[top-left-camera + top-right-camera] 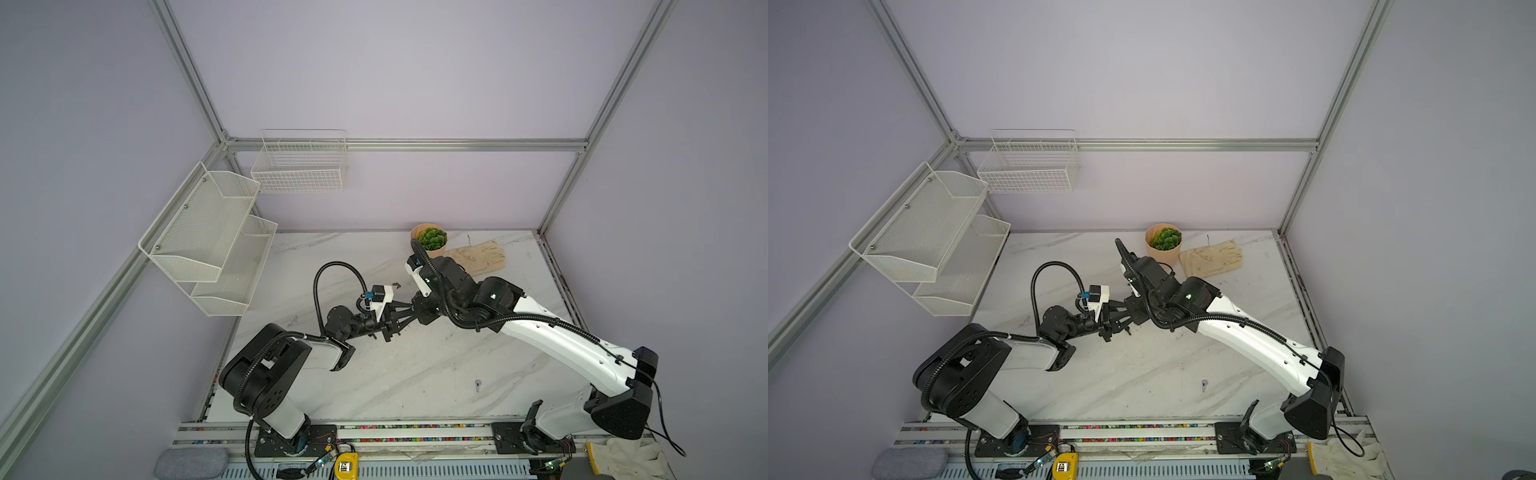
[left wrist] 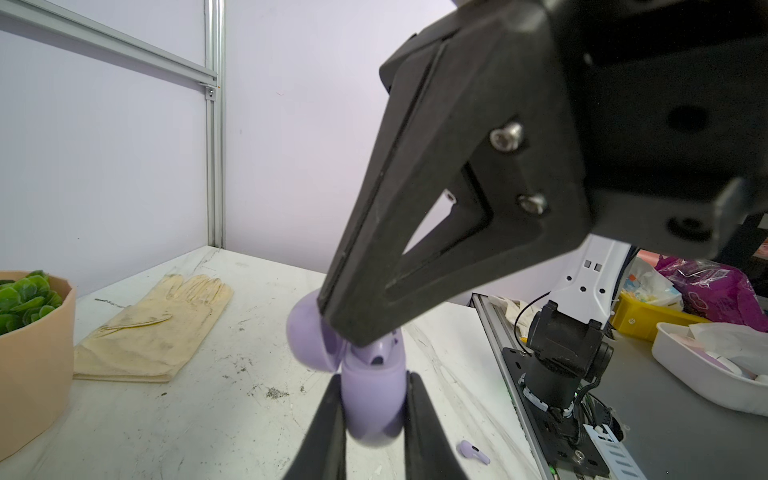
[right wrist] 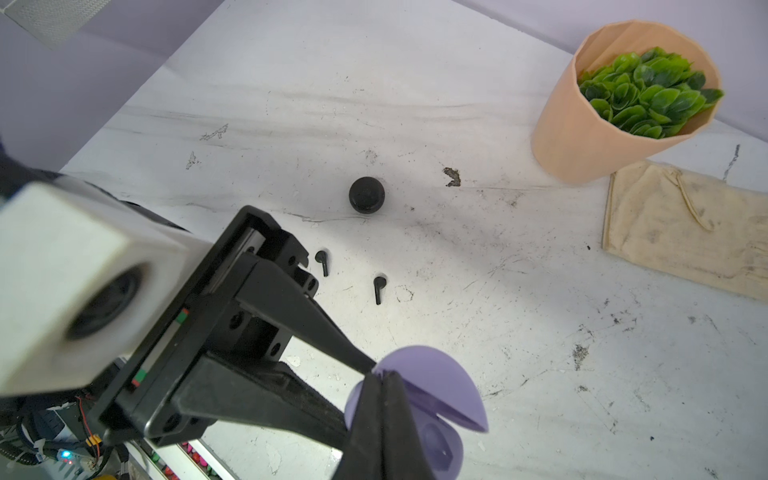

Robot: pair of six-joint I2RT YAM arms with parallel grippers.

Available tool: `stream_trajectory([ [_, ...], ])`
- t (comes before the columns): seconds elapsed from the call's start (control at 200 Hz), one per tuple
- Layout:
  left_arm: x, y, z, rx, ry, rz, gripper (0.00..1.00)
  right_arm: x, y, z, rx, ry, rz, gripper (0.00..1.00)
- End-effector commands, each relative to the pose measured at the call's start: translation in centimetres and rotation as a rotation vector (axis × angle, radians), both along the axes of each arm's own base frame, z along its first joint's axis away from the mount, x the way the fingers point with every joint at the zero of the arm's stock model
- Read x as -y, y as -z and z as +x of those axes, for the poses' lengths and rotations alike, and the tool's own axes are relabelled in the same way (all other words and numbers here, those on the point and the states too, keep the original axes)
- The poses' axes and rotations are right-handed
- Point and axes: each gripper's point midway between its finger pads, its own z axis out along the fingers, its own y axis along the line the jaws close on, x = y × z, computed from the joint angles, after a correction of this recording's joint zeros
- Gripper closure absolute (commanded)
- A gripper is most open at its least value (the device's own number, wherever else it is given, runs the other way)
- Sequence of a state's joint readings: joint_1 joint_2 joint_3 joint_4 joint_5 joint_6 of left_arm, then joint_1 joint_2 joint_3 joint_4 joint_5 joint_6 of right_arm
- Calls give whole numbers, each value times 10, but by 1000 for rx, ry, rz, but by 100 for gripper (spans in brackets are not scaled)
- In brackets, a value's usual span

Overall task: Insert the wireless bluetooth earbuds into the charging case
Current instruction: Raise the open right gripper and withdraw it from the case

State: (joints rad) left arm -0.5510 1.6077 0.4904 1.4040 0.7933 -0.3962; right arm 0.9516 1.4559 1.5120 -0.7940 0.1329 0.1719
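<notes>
My left gripper (image 2: 374,386) is shut on the lilac charging case (image 2: 376,411) and holds it above the table with its lid (image 3: 432,374) swung open. My right gripper (image 3: 384,376) is shut, and its tips rest at the case's open mouth, right by the hinge. Whether anything is pinched between them is hidden. A lilac piece with a dark hole (image 2: 380,353) sits in the mouth under those tips. One lilac earbud (image 1: 478,385) lies loose on the marble near the front. Two black earbuds (image 3: 322,262) (image 3: 379,289) lie near a shut round black case (image 3: 366,194).
A peach pot with a green plant (image 1: 430,240) and a cream glove (image 1: 482,255) sit at the back of the table (image 1: 415,374). White mesh shelves (image 1: 208,237) hang on the left wall and a wire basket on the back wall.
</notes>
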Motion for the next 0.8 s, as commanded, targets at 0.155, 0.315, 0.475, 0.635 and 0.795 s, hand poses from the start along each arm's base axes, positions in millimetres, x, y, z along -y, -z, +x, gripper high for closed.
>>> stream_trajectory([
  [0.155, -5, -39, -5, 165, -18, -78, 100, 10, 12, -4, -24, 11, -33, 100],
  [0.315, -5, -38, -5, 164, -19, -77, 100, 3, -4, -4, -17, -8, 8, 92],
  [0.475, -4, -36, -4, 149, -19, -76, 100, -4, -62, 1, 47, 0, 108, 72],
  [0.635, -7, -33, -8, 132, -27, -77, 100, 38, -83, 7, 109, 207, 135, 66],
  [0.795, -9, -31, -18, 112, -30, -81, 100, 132, -32, -8, 16, 593, 162, 61],
])
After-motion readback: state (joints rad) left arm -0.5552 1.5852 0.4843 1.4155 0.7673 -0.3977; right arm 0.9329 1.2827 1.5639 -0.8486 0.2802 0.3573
